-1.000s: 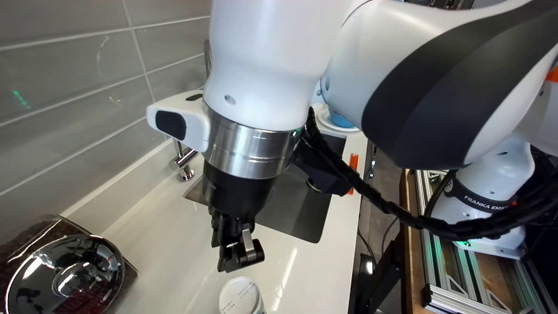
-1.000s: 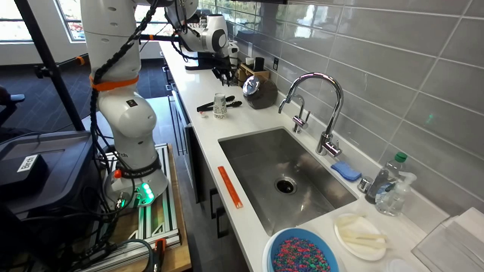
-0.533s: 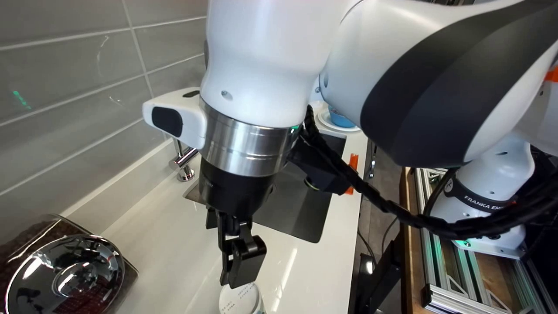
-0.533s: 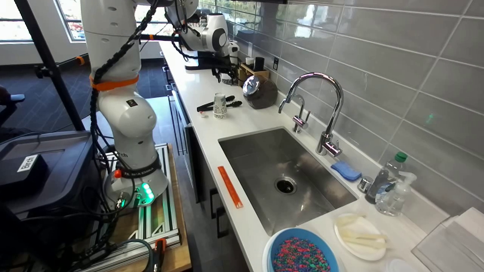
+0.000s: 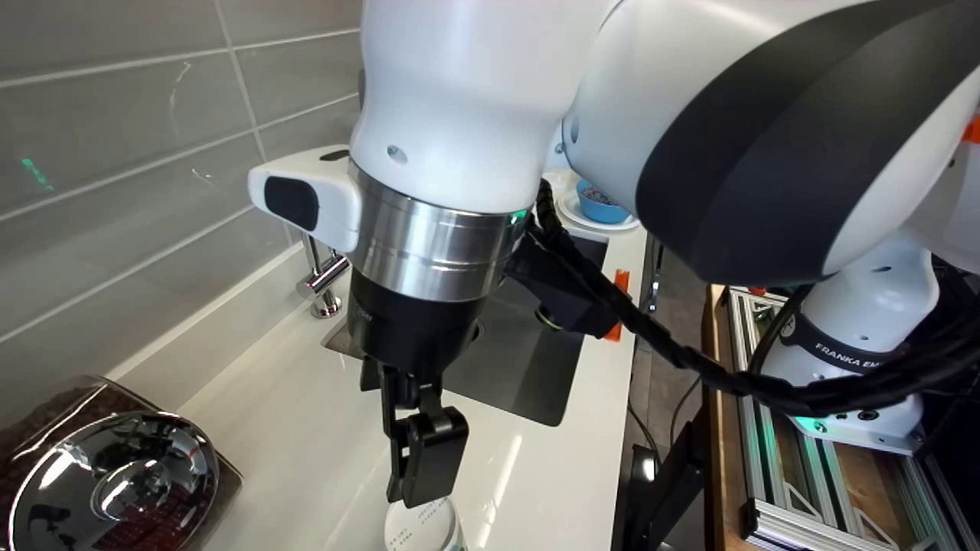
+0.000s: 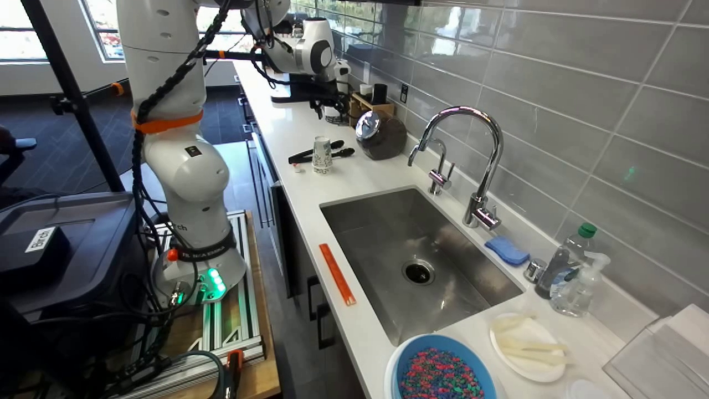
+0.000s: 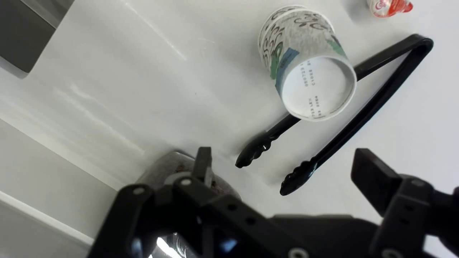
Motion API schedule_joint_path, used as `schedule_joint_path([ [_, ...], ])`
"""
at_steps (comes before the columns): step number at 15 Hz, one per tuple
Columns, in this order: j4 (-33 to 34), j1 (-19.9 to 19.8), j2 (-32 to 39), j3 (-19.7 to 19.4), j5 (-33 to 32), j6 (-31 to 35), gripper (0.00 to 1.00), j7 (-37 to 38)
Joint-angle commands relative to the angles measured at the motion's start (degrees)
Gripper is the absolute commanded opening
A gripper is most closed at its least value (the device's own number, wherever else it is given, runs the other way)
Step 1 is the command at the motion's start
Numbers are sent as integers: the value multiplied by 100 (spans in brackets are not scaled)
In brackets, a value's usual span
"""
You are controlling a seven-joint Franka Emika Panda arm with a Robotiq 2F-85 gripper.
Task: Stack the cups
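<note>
"While the counter (image 6: 365, 172) stretches below the arm (image 5: 467, 99), what worries you first?"

"The arm's bulk: a careless swing could knock the shiny-lidded jar (image 5: 122, 478), at left in an exterior view."

"And the gripper (image 7: 282, 154)?"

"Jaws apart, nothing between them, so I fear a snag more than a drop."

"On what?"

"Those black tongs (image 7: 349, 125), lying splayed. If it comes down low, it could hook a leg and drag it."

"Then the cup (image 7: 306, 59)?"

"Upside down on the counter, just beside the tongs. In an exterior view the fingers (image 5: 435, 463) overlap it, but in the wrist view it stands apart, farther out; misjudge that depth and they close on air. It looks like thin paper, so a hard squeeze could crush it. Its rim seems doubled; if another cup is nested inside, which I can't tell, a low grip might lift both."

"Anything smaller?"

"That red-and-white pod (image 7: 387, 6), right of it in the wrist view: one brush and it skitters."
</note>
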Motion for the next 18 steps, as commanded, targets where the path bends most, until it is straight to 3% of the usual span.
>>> schedule_joint_path([
  [1, -65, 19, -206, 41, 401, -418, 100, 88],
  [12, -265, 18, -705, 115, 1607, -870, 100, -144],
  [18, -165, 16, -593, 99, 1428, -726, 100, -15],
])
